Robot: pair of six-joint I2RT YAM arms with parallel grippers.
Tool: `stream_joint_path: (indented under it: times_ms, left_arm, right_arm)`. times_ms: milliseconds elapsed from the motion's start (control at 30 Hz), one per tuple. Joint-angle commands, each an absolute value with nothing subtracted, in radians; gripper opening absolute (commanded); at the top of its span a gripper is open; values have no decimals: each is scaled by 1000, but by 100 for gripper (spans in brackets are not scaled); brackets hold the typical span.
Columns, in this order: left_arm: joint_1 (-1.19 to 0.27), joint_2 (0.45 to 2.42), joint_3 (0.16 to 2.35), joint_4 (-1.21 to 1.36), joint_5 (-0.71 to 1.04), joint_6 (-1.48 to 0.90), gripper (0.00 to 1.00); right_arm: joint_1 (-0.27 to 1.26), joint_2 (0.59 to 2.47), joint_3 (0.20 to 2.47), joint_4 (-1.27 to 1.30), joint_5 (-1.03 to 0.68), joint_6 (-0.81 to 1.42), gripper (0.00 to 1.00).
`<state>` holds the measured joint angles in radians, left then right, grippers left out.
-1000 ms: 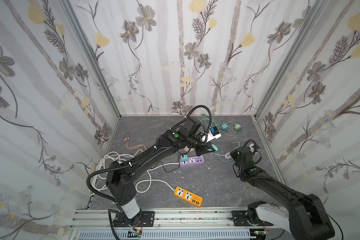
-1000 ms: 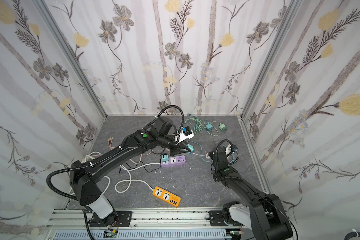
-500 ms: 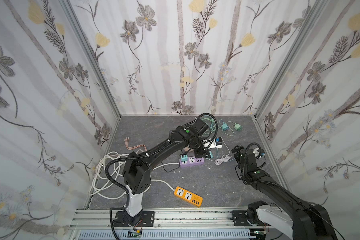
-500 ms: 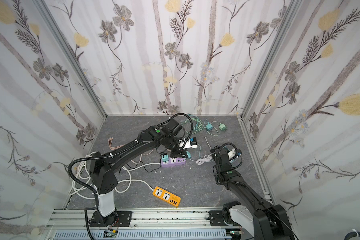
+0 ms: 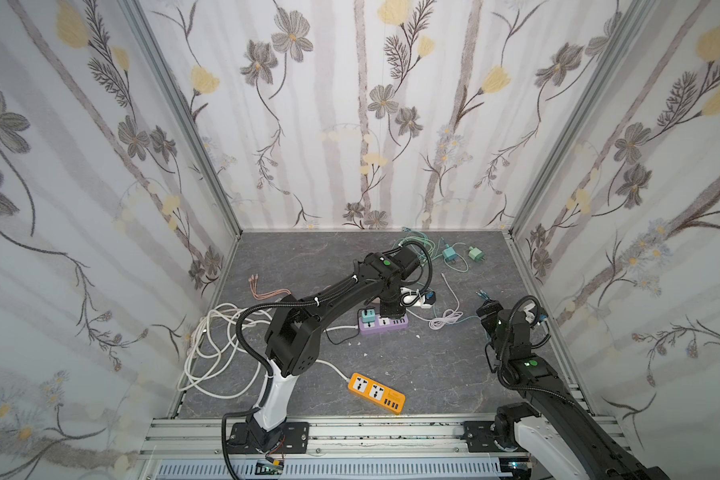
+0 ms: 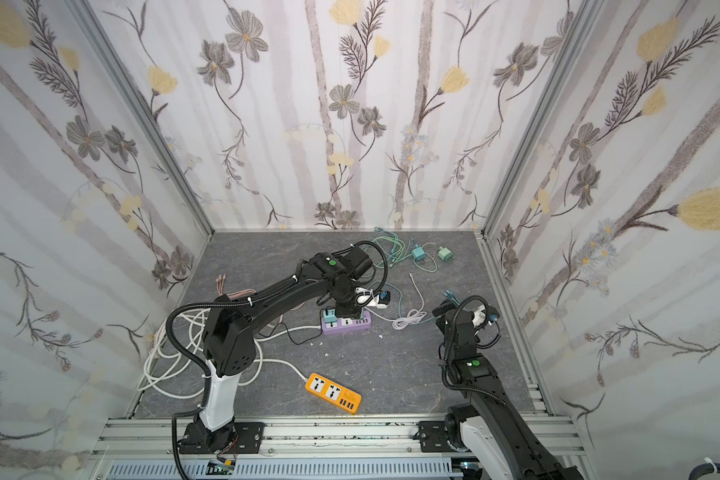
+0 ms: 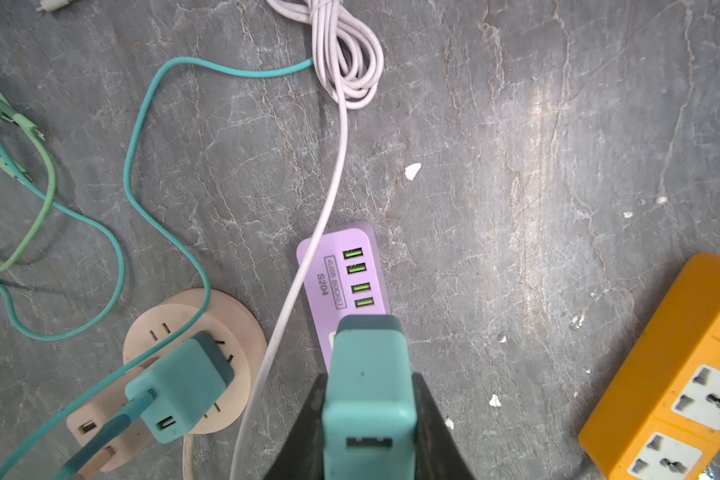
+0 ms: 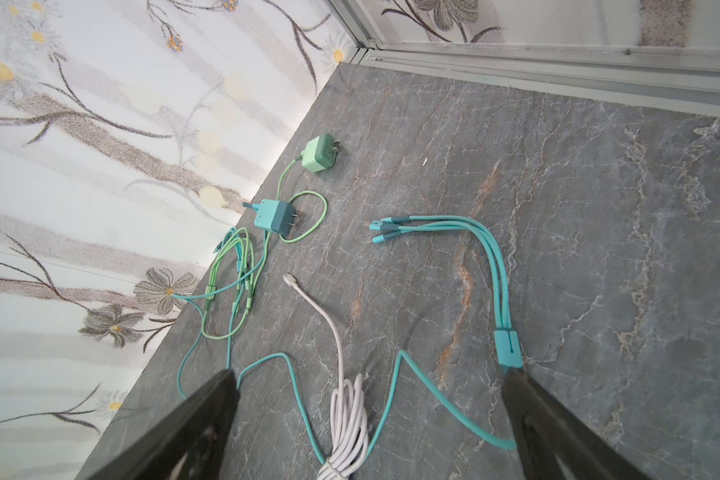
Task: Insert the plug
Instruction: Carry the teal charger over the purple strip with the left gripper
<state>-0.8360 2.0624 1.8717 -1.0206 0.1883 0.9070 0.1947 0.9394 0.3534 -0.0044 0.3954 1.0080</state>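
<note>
The left gripper (image 7: 368, 399) clamps a smooth, boxy teal plug (image 7: 366, 357) directly over the glossy lilac power strip (image 7: 337, 266). The right gripper (image 8: 371, 386) gapes empty, a coiled pale cable (image 8: 348, 419) lying beneath it.

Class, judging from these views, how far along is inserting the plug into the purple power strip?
Done: the teal charger is gripped by the left gripper and lined up over the purple strip. In hand: seating it in a socket; whether the prongs are in is hidden. Left: press home, release. The right gripper is open, empty.
</note>
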Motion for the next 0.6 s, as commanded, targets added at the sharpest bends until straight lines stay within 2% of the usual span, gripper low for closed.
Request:
stream_joint_path:
  times_ms: [0, 300, 567]
  left_arm:
    - [-833, 2080, 1873, -1033, 177, 936, 0]
    - [-802, 2108, 1898, -1055, 99, 925, 0]
    - [-784, 2129, 1901, -1063, 103, 926, 0]
  right_arm:
    - [189, 938, 351, -10, 375, 998, 99]
    - [176, 958, 363, 23, 285, 906, 99]
    - [170, 1044, 457, 2, 90, 738, 99]
